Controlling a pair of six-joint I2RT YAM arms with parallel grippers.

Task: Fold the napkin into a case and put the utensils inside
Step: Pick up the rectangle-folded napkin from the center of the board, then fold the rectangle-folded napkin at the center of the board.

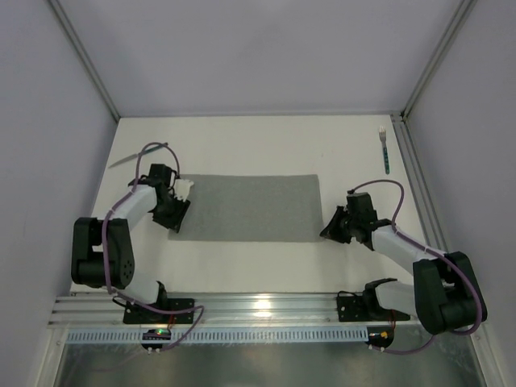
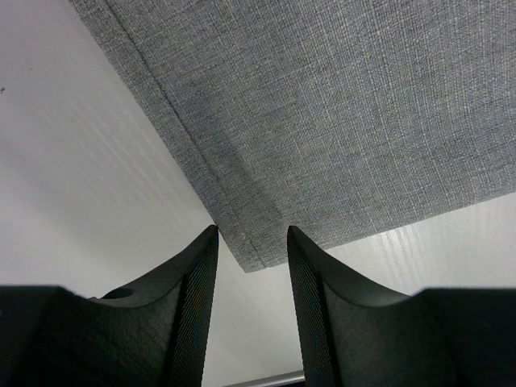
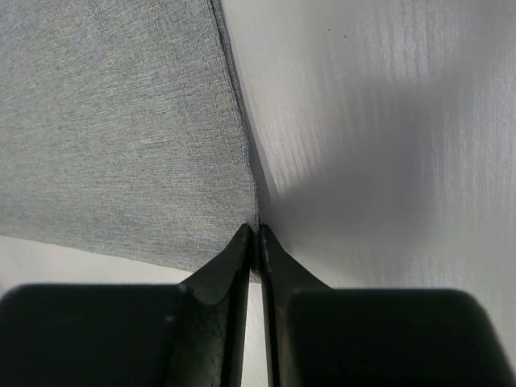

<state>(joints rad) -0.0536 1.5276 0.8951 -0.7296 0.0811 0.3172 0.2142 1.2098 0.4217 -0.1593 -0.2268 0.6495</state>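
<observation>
Overhead only: napkin (image 1: 246,208) lies flat mid-table, fork (image 1: 385,149) far right, knife (image 1: 133,155) far left. Wrist views: left gripper (image 2: 252,242) jaws spread astride the near-left corner; right gripper (image 3: 256,234) jaws nearly together, pinching the near-right corner.

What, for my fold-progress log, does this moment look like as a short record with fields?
napkin: flat grey rectangle in the middle of the table
left gripper: open, jaws either side of the napkin's near left corner
right gripper: jaws closed to a slit at the near right corner; grip on the cloth unclear
knife: far left, off the napkin
fork: far right edge, off the napkin
tucked in so far: nothing
</observation>
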